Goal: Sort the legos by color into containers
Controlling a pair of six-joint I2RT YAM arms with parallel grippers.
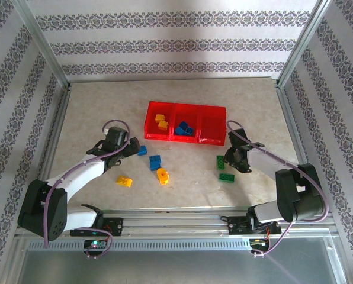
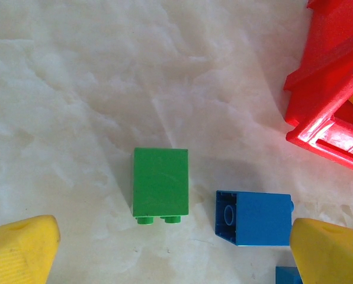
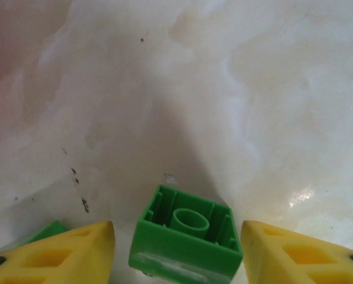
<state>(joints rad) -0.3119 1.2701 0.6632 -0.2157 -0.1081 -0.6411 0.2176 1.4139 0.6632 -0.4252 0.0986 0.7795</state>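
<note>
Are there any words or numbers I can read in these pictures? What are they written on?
None: there is no word, number or sign to read anywhere.
red tray: plain plastic, no label.
green brick: plain sides; its little knobs are too small to show any mark.
wallpaper: just flowery stripes, no letters.

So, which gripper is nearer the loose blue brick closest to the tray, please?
Left: the left gripper hovers beside the blue brick; the right gripper is far to its right.
</note>
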